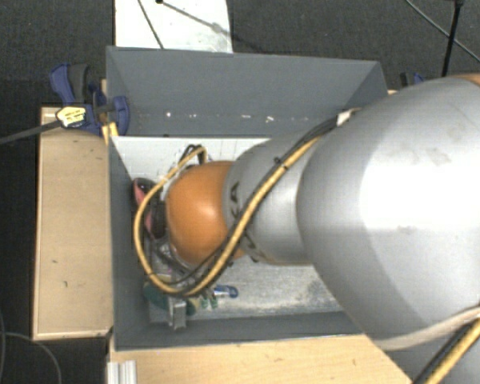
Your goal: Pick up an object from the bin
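Grey metal bin [248, 94] has the hand [174, 293] low inside, under the orange wrist cover [196, 210]; spread or pressed together, I cannot tell. Green piece [154, 296] lies just left of it, blue piece [226, 293] just right.

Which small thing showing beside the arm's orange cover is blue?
The blue piece by the bin's front wall, below the orange cover. Left of it lies a dark green thing; by the left wall, a pinkish-red thing.
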`<state>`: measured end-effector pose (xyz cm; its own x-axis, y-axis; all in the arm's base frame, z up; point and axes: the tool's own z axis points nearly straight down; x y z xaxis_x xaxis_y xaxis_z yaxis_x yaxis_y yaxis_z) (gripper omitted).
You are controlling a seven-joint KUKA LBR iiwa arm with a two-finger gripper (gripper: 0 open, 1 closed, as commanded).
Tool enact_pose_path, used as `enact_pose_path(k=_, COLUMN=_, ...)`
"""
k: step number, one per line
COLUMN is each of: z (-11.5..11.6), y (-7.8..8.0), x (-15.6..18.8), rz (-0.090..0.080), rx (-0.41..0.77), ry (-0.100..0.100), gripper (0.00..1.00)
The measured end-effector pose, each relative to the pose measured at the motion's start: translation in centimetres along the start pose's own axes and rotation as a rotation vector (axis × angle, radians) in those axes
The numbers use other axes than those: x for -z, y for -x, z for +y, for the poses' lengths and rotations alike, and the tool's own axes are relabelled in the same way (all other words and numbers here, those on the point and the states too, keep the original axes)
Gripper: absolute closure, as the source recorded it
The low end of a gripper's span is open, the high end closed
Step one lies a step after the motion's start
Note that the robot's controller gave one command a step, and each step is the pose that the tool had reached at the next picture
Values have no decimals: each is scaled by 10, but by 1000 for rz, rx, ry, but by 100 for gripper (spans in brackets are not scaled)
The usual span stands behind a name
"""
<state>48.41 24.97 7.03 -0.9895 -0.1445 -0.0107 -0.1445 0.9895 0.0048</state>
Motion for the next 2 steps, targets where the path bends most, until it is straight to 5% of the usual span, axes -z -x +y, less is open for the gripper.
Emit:
enact_pose_path(k=1, z=2, y=5, x=7, rz=-16, rx=-3, ry=5, gripper=100)
enact_pose_path(k=2, z=-28, y=35, x=127, rz=-1, rx=31, ry=-3, gripper=100)
